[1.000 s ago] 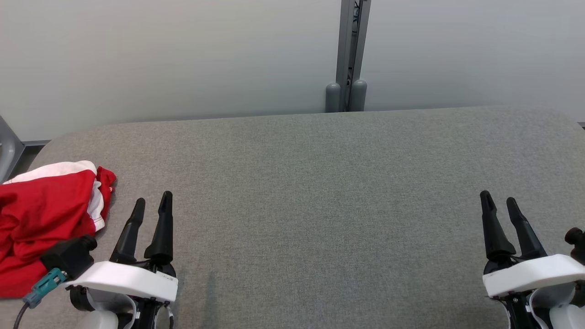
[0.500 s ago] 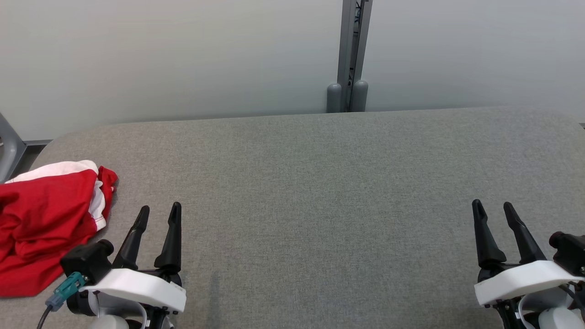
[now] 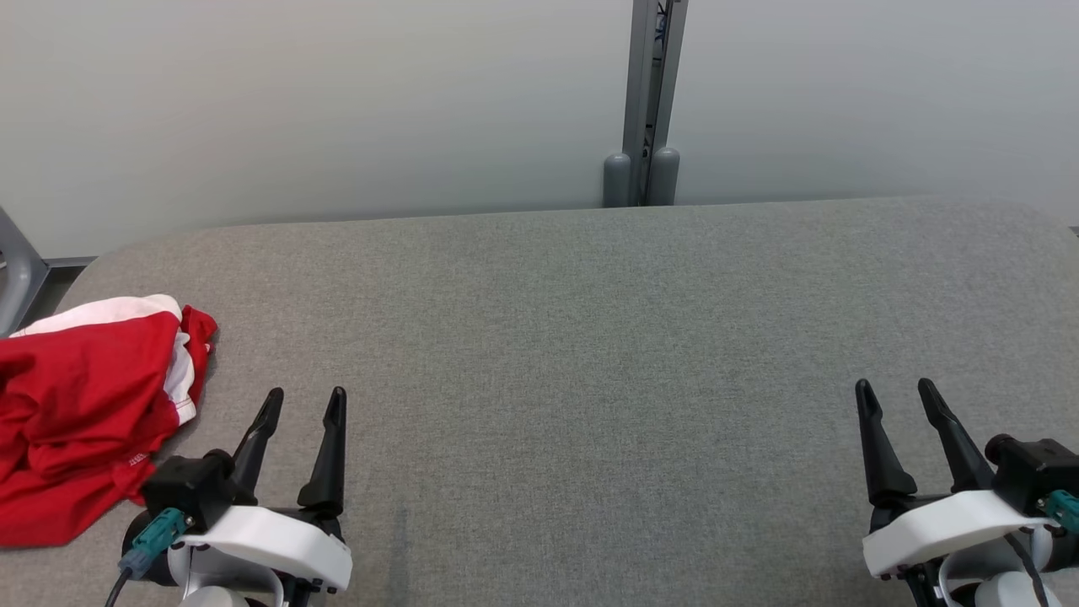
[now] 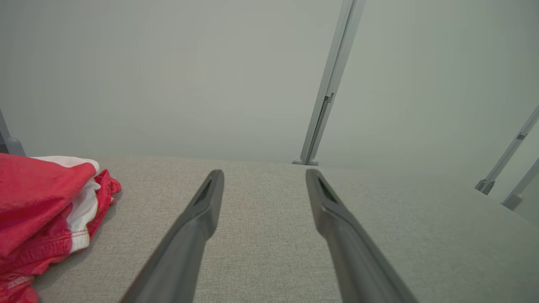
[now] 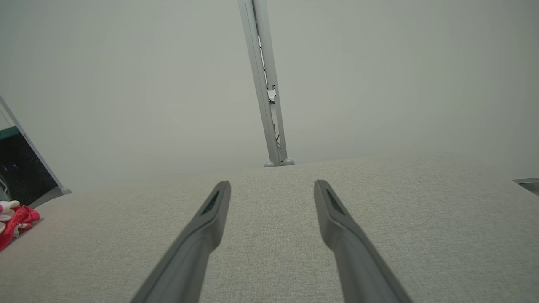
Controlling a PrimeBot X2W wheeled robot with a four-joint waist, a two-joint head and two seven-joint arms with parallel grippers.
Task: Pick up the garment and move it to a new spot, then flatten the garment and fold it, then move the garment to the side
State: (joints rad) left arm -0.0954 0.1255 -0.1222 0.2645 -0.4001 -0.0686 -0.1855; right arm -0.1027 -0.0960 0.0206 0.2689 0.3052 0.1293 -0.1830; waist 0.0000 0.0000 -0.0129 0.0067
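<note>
A red and white garment [image 3: 80, 417] lies bunched in a heap at the left edge of the grey fabric table [image 3: 590, 337]. In the left wrist view the garment [image 4: 46, 202] sits to the left of the fingers, and the right wrist view catches the garment [image 5: 14, 221] at its far left. My left gripper [image 3: 305, 403] stands open low at the left, just right of the heap and not touching it. At the lower right my right gripper [image 3: 895, 394] is open too, far from the cloth. Nothing lies between either pair of fingers.
A pale wall runs behind the table, with a grey metal post [image 3: 645, 110] standing at its far edge. A grey frame piece [image 3: 15, 270] shows at the far left. The table's rounded far corners lie left and right.
Both grippers have drawn back toward the bottom of the head view and shifted slightly inward. The left one now barely overlaps the garment, which has not moved.
</note>
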